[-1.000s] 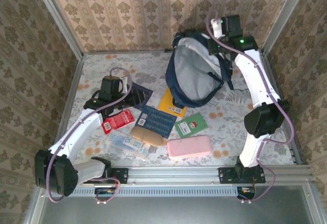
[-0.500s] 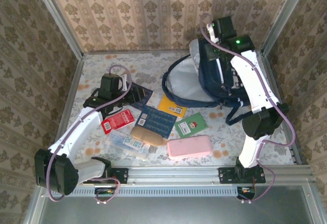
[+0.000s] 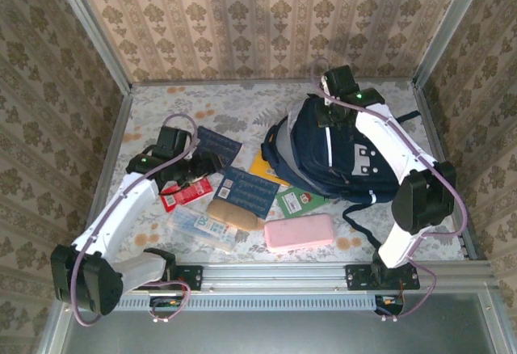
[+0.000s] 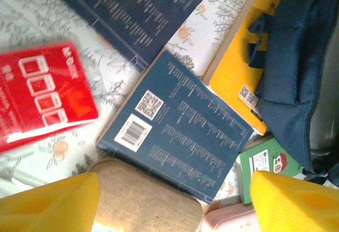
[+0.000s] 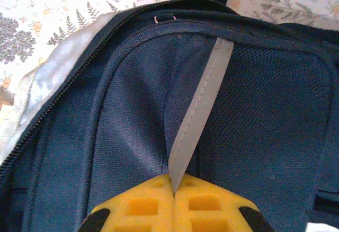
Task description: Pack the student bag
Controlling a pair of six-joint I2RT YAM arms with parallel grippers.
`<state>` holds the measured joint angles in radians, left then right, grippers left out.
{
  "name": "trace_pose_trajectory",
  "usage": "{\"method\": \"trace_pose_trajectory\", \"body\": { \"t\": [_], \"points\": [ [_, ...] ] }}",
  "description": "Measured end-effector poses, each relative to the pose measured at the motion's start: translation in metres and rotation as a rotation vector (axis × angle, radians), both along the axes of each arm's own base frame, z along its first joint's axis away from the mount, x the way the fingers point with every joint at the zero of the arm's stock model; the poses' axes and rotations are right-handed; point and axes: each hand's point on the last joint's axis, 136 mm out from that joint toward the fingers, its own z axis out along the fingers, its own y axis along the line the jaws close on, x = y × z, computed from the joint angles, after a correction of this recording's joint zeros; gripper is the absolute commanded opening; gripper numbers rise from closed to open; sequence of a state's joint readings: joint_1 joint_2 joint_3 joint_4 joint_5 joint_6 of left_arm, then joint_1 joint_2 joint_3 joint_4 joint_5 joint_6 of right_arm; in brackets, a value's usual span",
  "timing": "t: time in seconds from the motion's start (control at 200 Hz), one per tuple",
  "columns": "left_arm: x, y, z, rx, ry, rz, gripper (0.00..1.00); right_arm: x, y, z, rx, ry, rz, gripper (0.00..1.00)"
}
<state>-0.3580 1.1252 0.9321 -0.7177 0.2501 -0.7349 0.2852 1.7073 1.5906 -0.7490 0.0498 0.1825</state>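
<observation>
Student bag (image 3: 339, 156): slumped flat, covering yellow book's (image 4: 233, 68) edge.
Right gripper (image 5: 174, 189): clenched on grey stripe (image 5: 204, 105); thin hold, liable to slip.
Left gripper (image 4: 175, 205): released, wide over blue notebook (image 4: 177, 126).

No actual words readable, tbh. In the left wrist view the navy booklet (image 4: 180, 131) mid-frame has a QR code, a barcode and tiny print. The red packet (image 4: 42, 97) at left has blurry white block characters, and the yellow book (image 4: 235, 76) upper right has a small QR code.

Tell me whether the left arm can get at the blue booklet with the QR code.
Probably yes: the left gripper hangs open right above the blue booklet, whose cover lies bare.
</observation>
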Motion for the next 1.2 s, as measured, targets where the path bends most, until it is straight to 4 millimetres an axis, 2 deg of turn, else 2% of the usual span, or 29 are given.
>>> {"method": "trace_pose_trajectory", "body": {
  "t": [0.135, 0.27, 0.365, 0.535, 0.635, 0.72, 0.79, 0.95, 1.07, 1.2],
  "points": [
    [-0.002, -0.009, 0.000, -0.032, 0.010, -0.018, 0.79, 0.000, 0.007, -0.003, 0.064, -0.022, 0.026, 0.00],
    [0.007, -0.032, -0.002, -0.062, 0.011, -0.086, 0.79, -0.002, 0.022, -0.014, 0.151, -0.013, 0.084, 0.00],
    [0.022, -0.061, 0.007, -0.105, -0.005, -0.168, 0.79, -0.005, 0.034, -0.015, 0.215, -0.002, 0.127, 0.00],
    [0.055, -0.130, 0.035, -0.229, -0.107, -0.348, 0.79, -0.009, 0.053, -0.010, 0.325, 0.013, 0.180, 0.00],
    [0.068, -0.161, 0.038, -0.291, -0.122, -0.419, 0.79, -0.012, 0.060, -0.012, 0.376, 0.027, 0.189, 0.00],
    [0.080, -0.180, 0.032, -0.330, -0.110, -0.458, 0.77, -0.014, 0.064, -0.016, 0.411, 0.044, 0.185, 0.00],
    [0.085, -0.190, 0.026, -0.346, -0.101, -0.479, 0.77, -0.015, 0.066, -0.018, 0.432, 0.054, 0.178, 0.00],
    [0.088, -0.199, 0.018, -0.300, -0.103, -0.518, 0.73, -0.016, 0.068, -0.016, 0.460, 0.062, 0.169, 0.00],
    [0.093, -0.198, 0.023, -0.193, -0.145, -0.535, 0.68, -0.015, 0.069, -0.014, 0.474, 0.060, 0.166, 0.00],
    [0.108, -0.200, 0.031, -0.072, -0.211, -0.551, 0.62, -0.016, 0.071, -0.013, 0.489, 0.065, 0.164, 0.00]
  ]
}}
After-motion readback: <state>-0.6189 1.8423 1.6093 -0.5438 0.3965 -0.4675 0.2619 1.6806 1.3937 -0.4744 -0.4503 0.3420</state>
